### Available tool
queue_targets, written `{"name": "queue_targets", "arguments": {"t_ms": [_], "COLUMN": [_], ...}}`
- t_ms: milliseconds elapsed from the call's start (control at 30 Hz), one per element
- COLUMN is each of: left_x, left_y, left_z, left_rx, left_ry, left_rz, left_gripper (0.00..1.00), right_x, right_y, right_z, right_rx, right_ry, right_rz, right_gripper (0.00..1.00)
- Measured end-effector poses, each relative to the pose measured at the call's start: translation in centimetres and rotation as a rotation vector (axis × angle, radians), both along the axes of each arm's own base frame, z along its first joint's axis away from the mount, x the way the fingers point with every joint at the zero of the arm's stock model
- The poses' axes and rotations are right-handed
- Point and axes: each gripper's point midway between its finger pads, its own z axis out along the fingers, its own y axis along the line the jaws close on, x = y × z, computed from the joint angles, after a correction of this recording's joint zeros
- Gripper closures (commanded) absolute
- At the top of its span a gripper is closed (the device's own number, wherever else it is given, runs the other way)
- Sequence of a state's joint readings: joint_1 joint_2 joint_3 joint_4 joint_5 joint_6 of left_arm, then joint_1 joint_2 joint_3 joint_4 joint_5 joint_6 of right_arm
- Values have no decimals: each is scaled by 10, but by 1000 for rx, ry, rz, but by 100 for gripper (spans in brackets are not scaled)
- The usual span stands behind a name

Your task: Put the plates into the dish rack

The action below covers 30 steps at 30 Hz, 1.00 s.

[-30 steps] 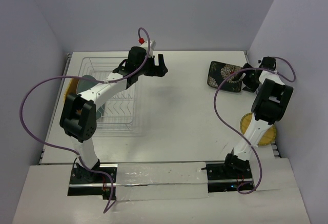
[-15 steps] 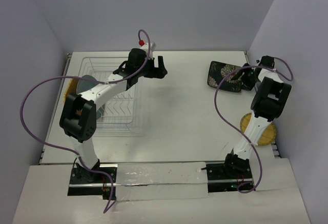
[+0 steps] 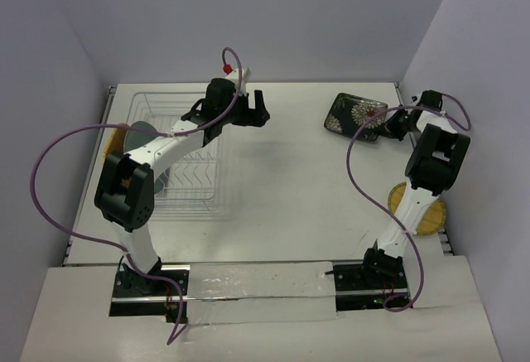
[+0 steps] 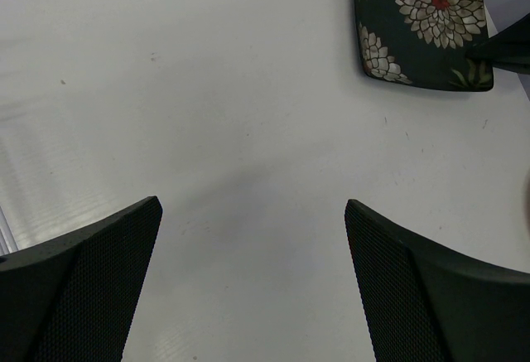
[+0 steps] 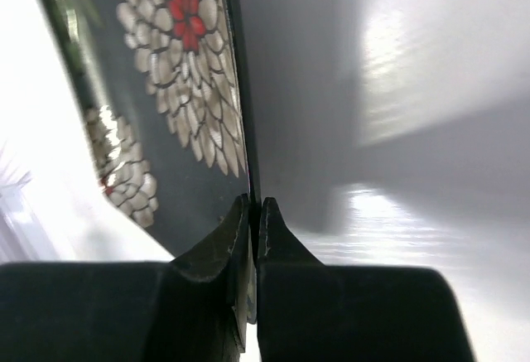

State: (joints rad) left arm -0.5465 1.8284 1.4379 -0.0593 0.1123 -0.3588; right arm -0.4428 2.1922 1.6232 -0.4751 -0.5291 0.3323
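The black square plate with a floral pattern (image 3: 353, 113) (image 5: 166, 89) is tilted up off the table at the far right. My right gripper (image 3: 386, 122) (image 5: 253, 205) is shut on its near edge, one finger on each face. The same plate (image 4: 422, 22) shows at the top right of the left wrist view. My left gripper (image 3: 250, 112) (image 4: 252, 213) hangs open over bare table just right of the white wire dish rack (image 3: 186, 200), holding nothing. A teal-grey plate (image 3: 141, 132) stands in the rack, partly hidden by my left arm.
A yellow-tan plate (image 3: 112, 142) shows at the rack's left side. Another yellow round plate (image 3: 432, 217) lies at the right table edge, partly under my right arm. Walls close in the table at the back and on both sides.
My right gripper has shut on the floral plate's edge. The plate has tipped up and shifted a little left and toward the back. The left arm has not moved.
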Motion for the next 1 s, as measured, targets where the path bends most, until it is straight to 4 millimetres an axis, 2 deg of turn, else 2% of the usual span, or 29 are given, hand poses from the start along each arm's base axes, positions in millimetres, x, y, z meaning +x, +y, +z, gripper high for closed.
{"name": "queue_targets", "arguments": {"t_ms": [200,467,567,700,800,900,1000], "left_x": [-3,-11,-14,-21,-27,-32,-29], "left_y": [1,1,-1,-5,-12,-20,-30], "left_z": [2,3,8,20,30,44,75], "left_rx": [-3,-13,-20,-33,-35,-28,-14], "left_ry": [-2,4,-6,-30,-61,-101,-179], "left_rz": [-2,-26,-44,-99,-177,-261,-350], "left_gripper": [1,1,1,1,1,1,1], "right_x": [-1,-29,-34,-39,-45,-53,-64], "right_y": [7,29,39,52,71,100,130], "right_z": [12,31,48,82,105,120,122], "right_rx": [-3,10,9,-14,-25,-7,27], "right_ry": [-73,-146,-197,-292,-365,-412,-431], "right_rz": [31,83,106,137,172,236,304], "right_gripper": [100,100,100,100,100,100,100]}}
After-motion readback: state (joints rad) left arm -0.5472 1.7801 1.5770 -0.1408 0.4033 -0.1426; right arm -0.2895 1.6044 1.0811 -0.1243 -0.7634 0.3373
